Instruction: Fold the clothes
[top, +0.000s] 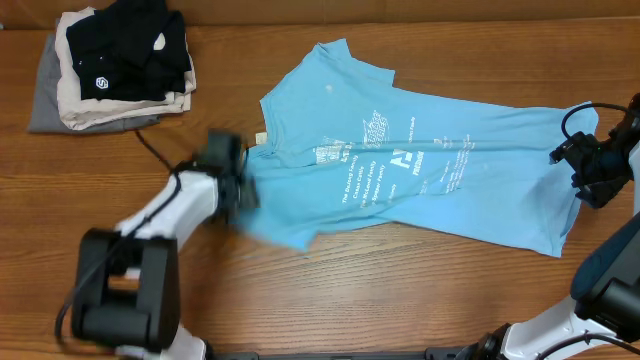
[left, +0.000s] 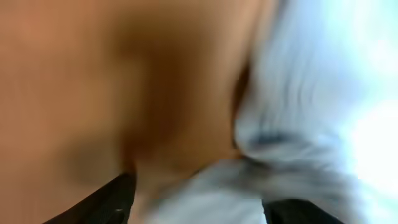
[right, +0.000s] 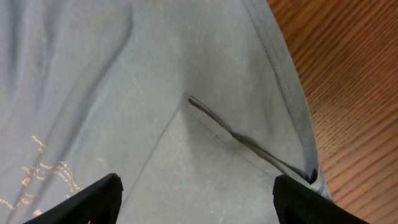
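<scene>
Wood-grain tabletop (top: 330, 300) runs under everything, and the clothes (top: 420, 150), one light blue T-shirt, lie spread flat across its middle and right part. Its long axis runs across the table from my left to my right, sloping a little toward me at the right end. The neck with its white tag (top: 262, 138) points to my left and the hem to my right. One sleeve reaches toward the far edge, the other toward me. The white lettering (top: 390, 160) sits mid-chest, facing up. My left gripper (left: 199, 211) is at the near sleeve just below the collar; the wrist view is badly blurred, but my two dark fingers (left: 118, 199) stand apart with rumpled blue cloth between them, not pinched. My right gripper (right: 196, 202) is over the hem end, its fingers spread wide above a creased fold of the cloth beside the stitched edge. At the far left corner, well apart from the shirt, a black garment (top: 140, 50) lies on top of a folded beige one (top: 80, 110) and a grey one (top: 42, 100).
</scene>
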